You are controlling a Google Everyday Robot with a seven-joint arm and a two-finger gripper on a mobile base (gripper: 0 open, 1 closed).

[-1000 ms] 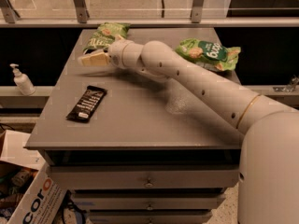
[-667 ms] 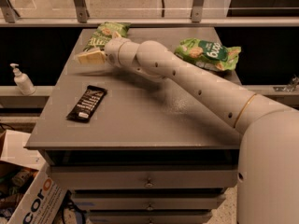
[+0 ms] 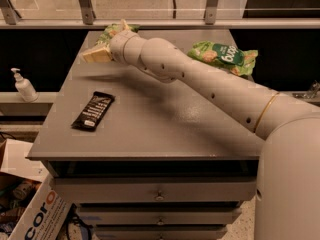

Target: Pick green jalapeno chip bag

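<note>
Camera view:

1. Table (image 3: 150, 124): grey top, seen from the near side, with drawers (image 3: 159, 194) beneath its near edge.
2. Arm (image 3: 215, 86): cream-coloured. It rises from the robot body at the near right and reaches diagonally across the table top toward the far left corner.
3. Gripper (image 3: 100, 51): tan, at the end of the arm, low over the far left corner of the table. Whether it is wide, narrow or gripping something cannot be told here. The wrist covers much of it.
4. Jalapeno bag (image 3: 112, 32): dull green, lying at the far left corner of the table. It is right at the gripper and partly hidden behind the wrist. Contact between the two cannot be confirmed.
5. Bright bag (image 3: 225, 58): brighter green with a white and dark green label. It lies at the far right of the table, behind the arm and well apart from the jalapeno bag.
6. Snack bar (image 3: 93, 110): black, flat on the left half of the table. It is nearer than the gripper and clear of the arm.
7. Pump bottle (image 3: 22, 85): white, upright on a ledge left of the table.
8. Box (image 3: 35, 211): cardboard with mostly dark lettering, on the floor at the near left.
</note>
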